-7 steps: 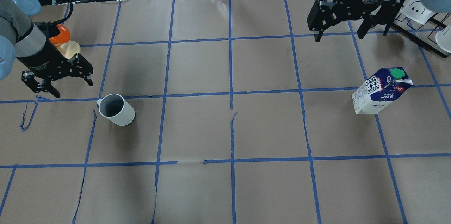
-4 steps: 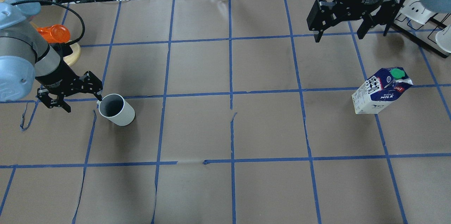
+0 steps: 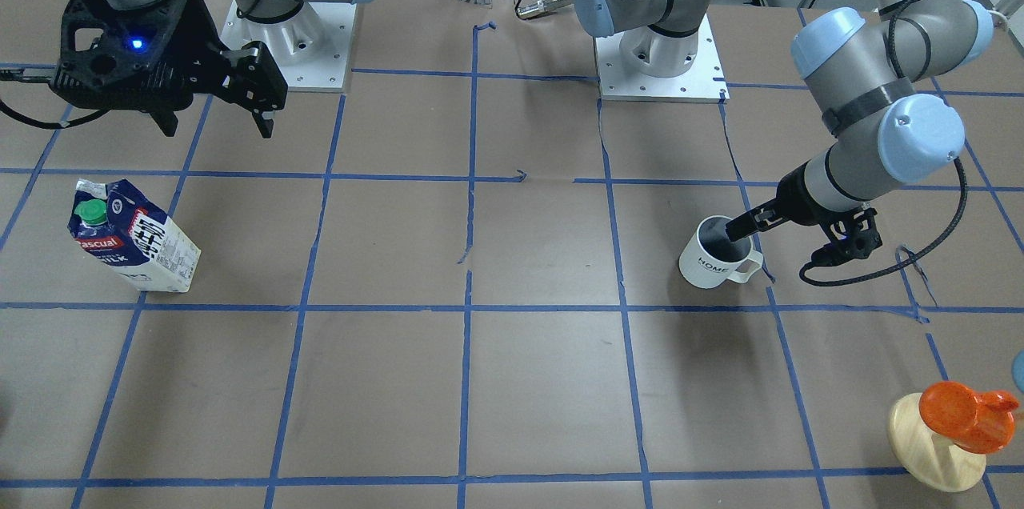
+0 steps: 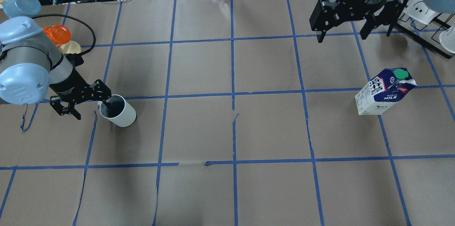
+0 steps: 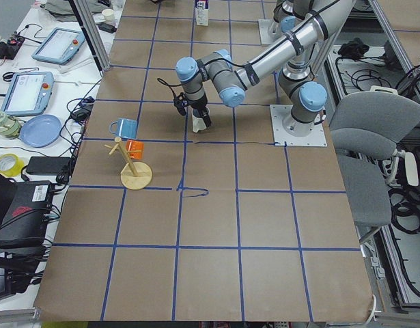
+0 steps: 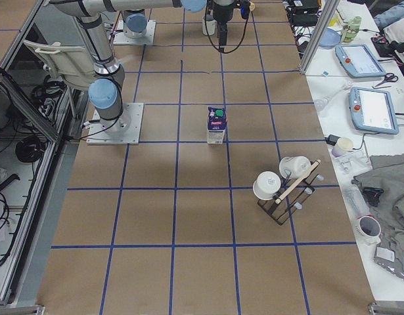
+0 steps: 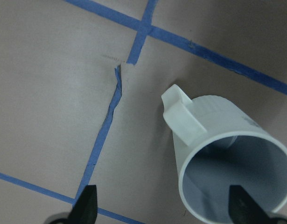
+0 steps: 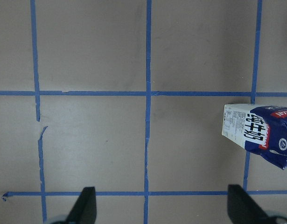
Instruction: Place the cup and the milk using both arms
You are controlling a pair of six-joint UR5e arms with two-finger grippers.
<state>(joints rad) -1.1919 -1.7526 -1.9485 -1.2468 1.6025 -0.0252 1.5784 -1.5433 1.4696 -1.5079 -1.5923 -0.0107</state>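
Step in hand, as judged: grasp of the cup by its wall. The cup stands upright on the table on the robot's left side, mouth up, handle pointing to the robot's left. The left gripper is spread wide and straddles the wall: the inner finger sits inside the mouth, and the outer finger sits outside, apart from the wall and well clear of the handle. To do this step well, lower the gripper until the inner finger overlaps a good depth of wall, then bring the fingers together slowly. The inner finger probably meets the wall first and may drag or tip the cup, so centre the wall between the fingers before closing. Keep the outer finger off the handle; contact there may twist the cup. Confirm a firm pinch before lifting, and lift straight up. The milk stands upright on the right side of the table. The right gripper hangs above the table with its fingers apart, holding nothing, well apart from the milk, which lies at the edge of the right wrist view. That arm needs a lateral move over the carton before any descent.
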